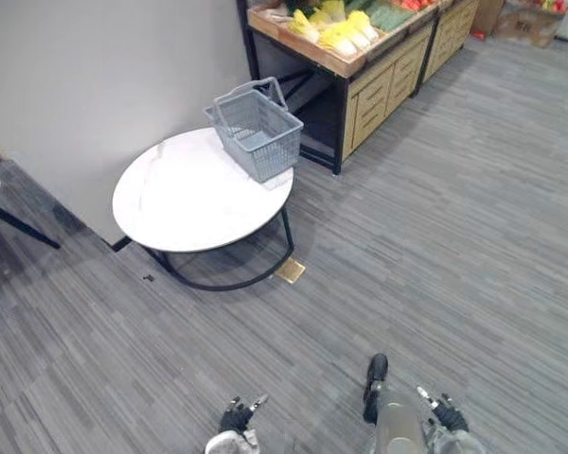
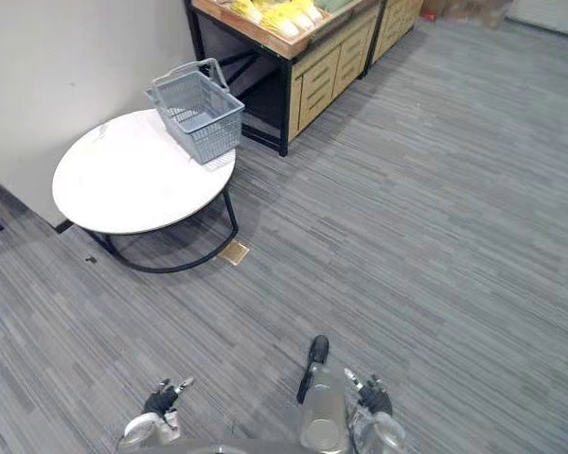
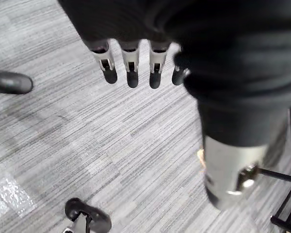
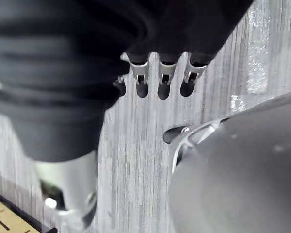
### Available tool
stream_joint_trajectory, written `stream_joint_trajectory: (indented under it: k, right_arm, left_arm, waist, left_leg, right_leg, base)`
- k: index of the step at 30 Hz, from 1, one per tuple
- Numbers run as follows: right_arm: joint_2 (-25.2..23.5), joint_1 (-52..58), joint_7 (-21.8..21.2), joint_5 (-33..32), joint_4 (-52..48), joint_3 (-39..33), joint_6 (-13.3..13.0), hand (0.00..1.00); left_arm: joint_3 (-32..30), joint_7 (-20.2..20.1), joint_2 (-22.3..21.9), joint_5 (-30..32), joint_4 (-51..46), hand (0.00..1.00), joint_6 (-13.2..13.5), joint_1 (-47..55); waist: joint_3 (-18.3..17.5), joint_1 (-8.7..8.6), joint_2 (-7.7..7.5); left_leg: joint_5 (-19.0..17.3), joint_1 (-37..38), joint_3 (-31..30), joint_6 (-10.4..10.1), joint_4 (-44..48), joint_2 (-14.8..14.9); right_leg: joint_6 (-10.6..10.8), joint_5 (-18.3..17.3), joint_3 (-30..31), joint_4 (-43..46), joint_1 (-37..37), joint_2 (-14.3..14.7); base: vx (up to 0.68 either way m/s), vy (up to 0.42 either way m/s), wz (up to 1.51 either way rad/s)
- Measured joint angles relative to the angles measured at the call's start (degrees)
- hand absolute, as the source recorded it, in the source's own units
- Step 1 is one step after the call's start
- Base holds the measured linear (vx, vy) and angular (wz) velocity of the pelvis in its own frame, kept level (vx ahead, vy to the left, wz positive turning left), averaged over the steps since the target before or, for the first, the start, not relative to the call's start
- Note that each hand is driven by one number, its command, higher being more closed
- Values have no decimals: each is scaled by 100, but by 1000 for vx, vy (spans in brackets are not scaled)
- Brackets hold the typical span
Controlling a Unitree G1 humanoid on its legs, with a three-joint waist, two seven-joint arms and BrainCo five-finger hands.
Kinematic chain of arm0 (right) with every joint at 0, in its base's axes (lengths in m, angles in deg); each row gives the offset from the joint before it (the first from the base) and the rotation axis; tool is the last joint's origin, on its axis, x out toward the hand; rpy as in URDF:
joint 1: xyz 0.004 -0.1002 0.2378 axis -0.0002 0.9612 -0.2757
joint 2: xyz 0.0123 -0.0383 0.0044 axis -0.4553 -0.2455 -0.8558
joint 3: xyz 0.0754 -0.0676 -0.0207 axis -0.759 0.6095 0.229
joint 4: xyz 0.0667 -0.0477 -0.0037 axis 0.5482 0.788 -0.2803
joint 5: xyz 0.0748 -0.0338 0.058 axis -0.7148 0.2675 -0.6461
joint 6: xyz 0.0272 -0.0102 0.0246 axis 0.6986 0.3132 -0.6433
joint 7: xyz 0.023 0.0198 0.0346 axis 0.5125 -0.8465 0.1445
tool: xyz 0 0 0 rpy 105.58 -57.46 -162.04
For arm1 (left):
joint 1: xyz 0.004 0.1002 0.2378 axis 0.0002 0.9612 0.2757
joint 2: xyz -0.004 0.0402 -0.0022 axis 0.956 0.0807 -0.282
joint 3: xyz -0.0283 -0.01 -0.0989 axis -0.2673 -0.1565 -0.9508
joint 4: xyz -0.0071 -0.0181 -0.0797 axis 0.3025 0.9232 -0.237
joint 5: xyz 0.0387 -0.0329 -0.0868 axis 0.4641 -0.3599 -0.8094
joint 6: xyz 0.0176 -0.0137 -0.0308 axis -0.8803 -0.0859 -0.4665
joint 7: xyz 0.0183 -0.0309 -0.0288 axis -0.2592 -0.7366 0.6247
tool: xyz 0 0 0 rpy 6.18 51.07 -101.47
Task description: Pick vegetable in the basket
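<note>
A: Entries, left to right?
B: Table [image 1: 185, 199], round, white, far left by the wall [image 1: 95, 76]. Basket [image 1: 257, 128], grey, on the table's far right edge, handles up, nothing seen inside. Stand [image 1: 383, 76], wooden, just right of the basket and farther off.
A: The stock?
B: Vegetables [image 1: 339, 30], yellow leafy heads, lying on the stand's top, well apart from both hands. Greens [image 1: 390, 16] lie to their right.
A: Handling?
B: Probably light to middling. The outer leaves look soft and apt to bruise or tear, with a firmer core. Best cupped round the middle of one head, not taken by the leaf tips.
A: Hands?
B: Left hand [image 1: 235, 417], near, low over the floor [image 1: 435, 236], fingers straight, holding nothing. Right hand [image 1: 449, 416], near right, likewise straight-fingered and empty
</note>
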Motion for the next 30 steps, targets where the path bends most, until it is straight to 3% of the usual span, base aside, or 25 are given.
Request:
stream_joint_trajectory:
  k: [2,3,5,6,8,9,11,12,14,15,17,18,19,21,22,23,24,25,26,27,28,29,30]
  right_arm:
    - [30,51,-2,4,50,-70,17,0]
    - [70,166,-4,8,165,-147,82,0]
    - [125,187,-6,19,317,-144,114,0]
    - [152,317,-7,179,332,-96,177,0]
    - [191,374,-2,210,339,88,222,0]
    - [262,328,-1,212,337,118,222,0]
    - [302,276,3,213,345,121,220,0]
    - [300,267,6,212,345,123,217,0]
    - [319,218,19,210,348,121,215,0]
    - [308,191,25,210,309,121,215,0]
    - [256,111,32,211,188,234,191,0]
    - [252,111,32,212,127,321,174,0]
    - [219,86,27,216,-9,471,122,0]
    - [212,94,14,229,-102,639,95,0]
    - [153,84,-1,244,-124,712,97,0]
    - [93,87,-10,339,-110,893,92,0]
    - [98,111,-22,396,-82,1000,80,0]
    - [52,63,-71,451,-72,1070,45,0]
    - [14,44,-85,453,-68,1104,41,0]
    - [-26,81,-106,455,-9,1187,59,0]
    - [-10,90,-122,447,34,1204,60,0]
    - [-4,109,-125,445,29,1204,57,0]
    - [5,127,-125,445,12,1228,48,0]
  left_arm:
    - [11,1,-80,27,43,0,-1,-24]
    - [16,-5,-162,28,101,0,-4,-8]
    - [21,-13,-159,29,112,0,1,-18]
    - [21,-16,-113,19,86,0,-5,-35]
    - [16,-21,-34,-19,128,0,-19,-16]
    - [6,-28,-14,-26,127,0,-8,-19]
    - [-161,-45,-8,-28,108,0,-3,-16]
    - [-206,-47,4,-27,99,0,-2,-13]
    - [-219,-60,52,-37,89,0,3,63]
    - [-271,-68,47,-77,18,0,11,108]
    - [-409,-75,-2,-83,-98,0,37,216]
    - [-492,-77,-43,-80,-112,0,40,223]
    - [-666,-132,-107,-81,-148,0,40,240]
    - [-900,-201,-186,-78,-199,0,41,269]
    - [-1006,-241,-111,-74,-202,0,42,276]
    - [-1015,-238,53,-63,-191,0,38,346]
    - [-981,-225,104,-11,-135,0,31,383]
    - [-915,-211,256,31,59,0,-18,387]
    - [-844,-205,338,39,119,0,-48,387]
    - [-637,-182,492,40,186,0,-112,416]
    - [-431,-170,591,37,200,0,-180,488]
    - [-337,-167,608,32,196,0,-204,530]
    - [-224,-160,613,21,193,0,-210,618]
  waist:
    - [-15,-45,93]
    - [-72,-39,189]
    - [-74,-51,234]
    - [-69,-51,256]
    - [-28,-36,236]
    - [-3,-28,314]
    - [20,-5,344]
    - [23,8,347]
    - [43,273,376]
    - [44,310,380]
    - [32,406,416]
    - [19,433,441]
    - [-10,483,489]
    - [-43,599,530]
    - [-102,636,346]
    - [-328,675,140]
    - [-422,646,27]
    - [-426,559,-72]
    - [-399,541,-134]
    - [-327,536,-268]
    - [-288,492,-292]
    - [-281,481,-285]
    - [-263,414,-255]
  left_leg:
    - [214,46,-154,14,265,184]
    - [439,-100,-451,-61,982,452]
    - [737,-446,-700,-247,1842,655]
    - [1566,-1092,-1069,-611,3069,833]
    - [2529,-1585,-1007,-745,4108,1059]
    - [2097,-2071,-764,-586,4998,1196]
    - [1437,-2652,-444,-494,5552,1127]
    - [1286,-2840,-340,-451,5532,1081]
    - [928,-3460,38,-263,4573,837]
    - [912,-3559,77,-205,4051,740]
    - [1233,-3619,236,-44,1370,362]
    - [1320,-3660,270,-30,876,356]
    - [1336,-3789,384,-2,408,452]
    - [1389,-3865,554,36,361,618]
    - [1870,-3863,544,183,633,484]
    - [1923,-3848,528,233,783,194]
    - [1928,-3811,525,237,786,46]
    - [1829,-3653,499,379,799,-156]
    - [1748,-3506,491,458,760,-264]
    - [1580,-3109,474,576,665,-460]
    - [1359,-2733,314,622,640,-609]
    - [1278,-2525,230,694,638,-634]
    - [1088,-2037,71,754,578,-676]
  right_leg:
    - [-53,-561,17,594,-57,83]
    - [-91,-998,-65,863,122,258]
    - [-105,-1140,-191,838,348,353]
    - [-140,-1340,-362,789,655,396]
    - [-184,-1528,-406,568,1074,503]
    - [-211,-1596,-428,353,1399,572]
    - [-186,-1587,-547,-110,1972,613]
    - [-155,-1569,-618,-285,2176,623]
    - [-2,-1477,-729,-897,2759,748]
    - [31,-1456,-763,-1051,2881,794]
    - [177,-1455,-815,-1481,3275,924]
    - [213,-1464,-814,-1549,3331,974]
    - [343,-1547,-772,-1590,3393,1041]
    - [544,-1746,-553,-1578,3565,1070]
    - [570,-1926,-363,-1506,3684,869]
    - [457,-2112,-181,-1239,3648,575]
    - [390,-2151,-40,-747,3462,381]
    - [389,-1902,231,724,2850,-9]
    - [415,-1603,401,1429,2571,-193]
    - [487,-788,662,2637,2195,-478]
    - [618,-584,748,3541,1957,-591]
    - [583,-609,744,3839,1898,-588]
    - [452,-848,566,4229,1772,-533]
  base:
    - [539,-445,-20]
    - [493,-362,-7]
    - [407,-281,12]
    - [411,-247,28]
    - [512,-207,16]
    - [401,-104,10]
    - [309,-69,24]
    - [322,-61,35]
    - [288,-28,12]
    - [300,28,1]
    - [360,87,1]
    - [405,150,-20]
    - [440,212,-38]
    - [551,299,-46]
    - [558,294,-42]
    - [711,289,-42]
    - [585,219,-23]
    - [584,229,2]
    - [541,263,32]
    - [550,219,49]
    - [553,191,52]
    - [672,161,67]
    - [554,95,56]
